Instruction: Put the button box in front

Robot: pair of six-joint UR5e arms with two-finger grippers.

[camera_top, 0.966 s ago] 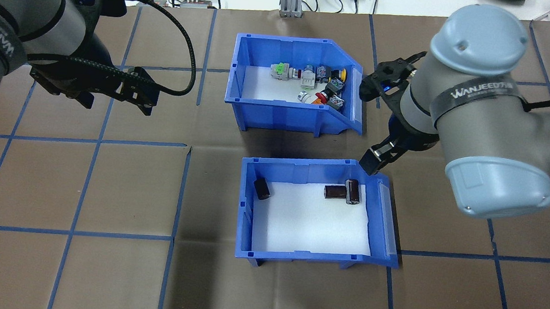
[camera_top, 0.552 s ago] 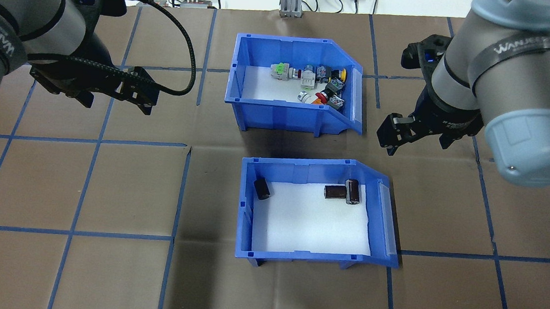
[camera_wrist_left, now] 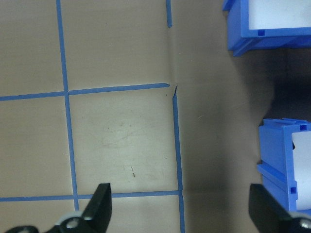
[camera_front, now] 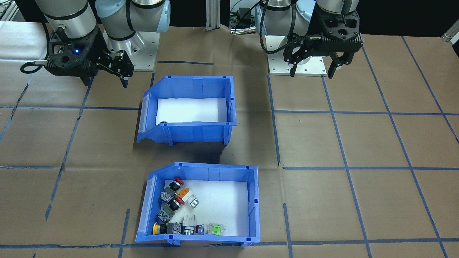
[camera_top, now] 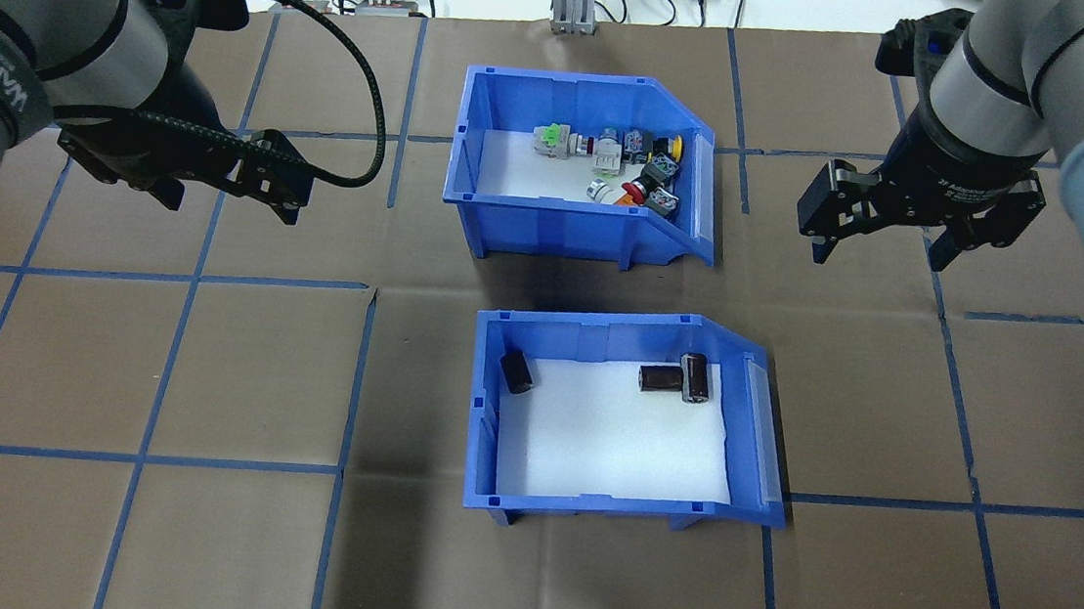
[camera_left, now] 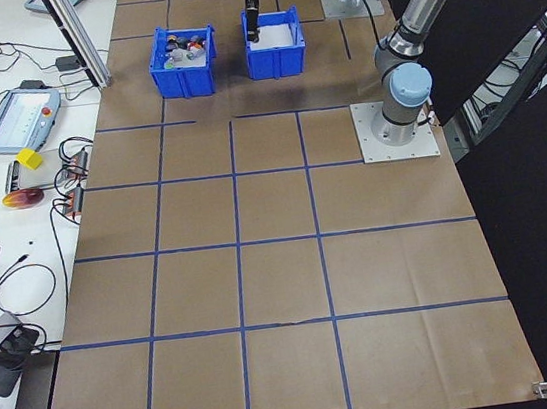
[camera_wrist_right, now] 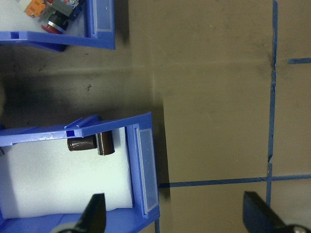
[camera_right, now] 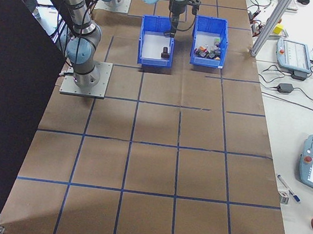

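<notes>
- Button box (camera_top: 579, 165) is seen far on the desk, behind the other bin (camera_top: 621, 414).
- Right end effector (camera_top: 876, 245), released, is nearer, just to its right.
- Left end effector (camera_top: 263, 184), released, is held well apart.

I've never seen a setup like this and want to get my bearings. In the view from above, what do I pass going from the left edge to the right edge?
Left tool → button box, the far blue bin → right tool.

Narrow gap between button box (camera_top: 569, 219) and second bin (camera_top: 603, 506)
</notes>
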